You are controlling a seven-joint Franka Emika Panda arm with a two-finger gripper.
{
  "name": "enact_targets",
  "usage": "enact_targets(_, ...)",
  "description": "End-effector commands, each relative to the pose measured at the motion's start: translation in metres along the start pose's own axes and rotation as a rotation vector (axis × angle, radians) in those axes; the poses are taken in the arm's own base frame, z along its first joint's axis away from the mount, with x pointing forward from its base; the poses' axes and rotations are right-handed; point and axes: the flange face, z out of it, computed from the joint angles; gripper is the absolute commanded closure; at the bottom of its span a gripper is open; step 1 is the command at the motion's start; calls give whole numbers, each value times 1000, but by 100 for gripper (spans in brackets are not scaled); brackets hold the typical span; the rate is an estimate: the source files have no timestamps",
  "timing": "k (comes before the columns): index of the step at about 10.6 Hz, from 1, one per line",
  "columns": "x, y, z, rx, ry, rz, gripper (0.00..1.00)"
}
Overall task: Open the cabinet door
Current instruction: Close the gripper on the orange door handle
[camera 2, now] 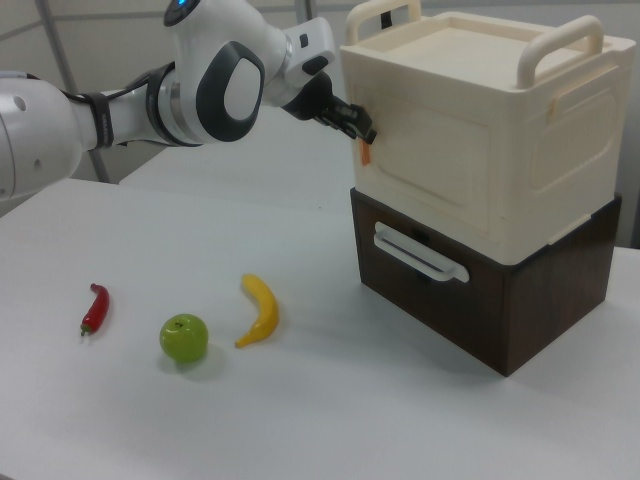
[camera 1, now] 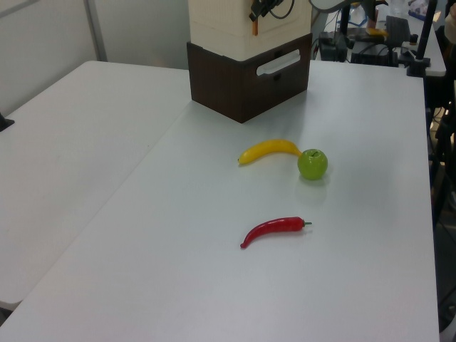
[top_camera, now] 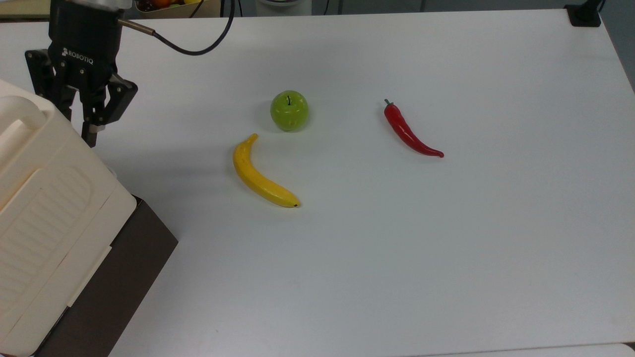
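White tabletop, cabinet at right view's right. Claw (camera 2: 362, 135) still closing around orange tab (camera 2: 365, 155), door (camera 2: 510, 170) shut, stretching rightward from tab at its upright left edge. Probably needs an outward pull.

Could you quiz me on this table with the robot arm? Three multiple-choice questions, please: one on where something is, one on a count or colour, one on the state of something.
1. In the top view, what lies nearest the green apple?
A. the red chili pepper
B. the banana
C. the dark brown drawer unit

2. How many pieces of fruit or vegetable lie on the white table?
A. two
B. three
C. five

3. How is the cabinet door now?
A. shut, flush with the cream cabinet
B. swung wide open
C. lying on the table

Answers:
1. B: the banana lies just below the apple in the top view; the red chili pepper is farther.
2. B: apple, banana, pepper.
3. A: the right view shows it flush, with the gripper at its edge by a small orange tab.
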Motion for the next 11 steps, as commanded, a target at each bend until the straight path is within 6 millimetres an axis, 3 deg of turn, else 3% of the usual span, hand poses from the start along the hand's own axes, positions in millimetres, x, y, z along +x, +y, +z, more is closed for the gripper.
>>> enact_targets(1,2,-4,0,-6,27,-8,76)
enact_targets(3,1,-4,1,-6,24,-10,86)
enact_targets(5,1,-5,0,-7,18,-11,90)
enact_targets(11,-7,-10,-17,-22,-104,0,91)
